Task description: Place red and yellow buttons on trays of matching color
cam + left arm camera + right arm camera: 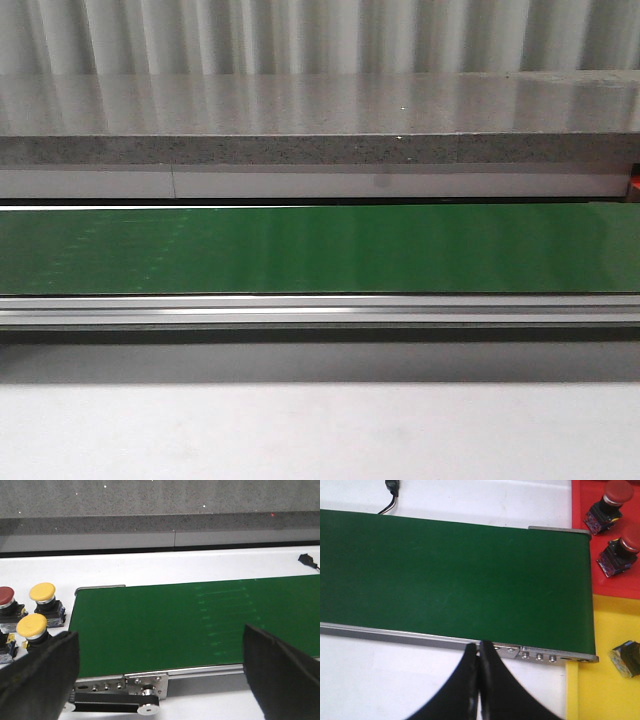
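In the front view one green conveyor belt [320, 250] ran across the whole width, with a silver rail [320, 312] along its near edge, a grey stone ledge [320, 125] behind it and the white table [320, 430] in front; no button, tray or arm showed there, and only a small orange-red object [635, 184], too small to identify, sat at the far right edge. In the left wrist view four buttons stood on the white surface just beyond the belt's end: two yellow buttons [42, 593] [31, 625], one red button [5, 596] and one with its cap out of view, close together, the red one and the last one cut by the frame edge. The left gripper [160, 665] had its two black fingers [42, 672] spread wide apart over the belt's near edge with nothing between them, and the near finger partly covered the closer yellow button's housing. A black cable plug [306, 559] lay on the table past the belt. In the right wrist view two red buttons [610, 500] [622, 550] lay on the red tray [580, 510] beside the belt's other end, and one dark button housing [627, 659], its cap colour not visible, lay on the yellow tray [610, 630] next to it. The right gripper [479, 672] had its fingers pressed together, holding nothing, just off the belt rail. A black cable [392, 492] lay on the far side.
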You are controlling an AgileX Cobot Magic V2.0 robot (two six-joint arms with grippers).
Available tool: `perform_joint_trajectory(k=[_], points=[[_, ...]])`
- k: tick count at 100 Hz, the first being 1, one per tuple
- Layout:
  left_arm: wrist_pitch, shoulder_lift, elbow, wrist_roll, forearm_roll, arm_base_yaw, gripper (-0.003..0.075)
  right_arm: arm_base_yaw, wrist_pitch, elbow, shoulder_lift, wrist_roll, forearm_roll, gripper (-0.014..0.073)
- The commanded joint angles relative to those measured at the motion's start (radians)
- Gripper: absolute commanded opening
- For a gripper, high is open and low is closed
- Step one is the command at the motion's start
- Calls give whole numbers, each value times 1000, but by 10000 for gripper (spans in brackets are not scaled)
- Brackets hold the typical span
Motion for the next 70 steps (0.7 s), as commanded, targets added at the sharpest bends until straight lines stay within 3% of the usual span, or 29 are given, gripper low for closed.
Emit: perform_joint_trajectory(k=[1, 23, 50, 70], points=[[-90, 13, -46, -42, 10, -7, 650, -1, -48, -23, -8, -1, 21, -67], [30, 164, -195, -292, 174, 71, 650, -1, -48, -23, -8, -1, 21, -67], [95, 436, -380, -301, 144, 245, 649, -1, -48, -23, -8, -1, 21, -67], [85, 609, -434, -301, 129, 319, 649, -1, -48, -23, -8, -1, 21, -67]])
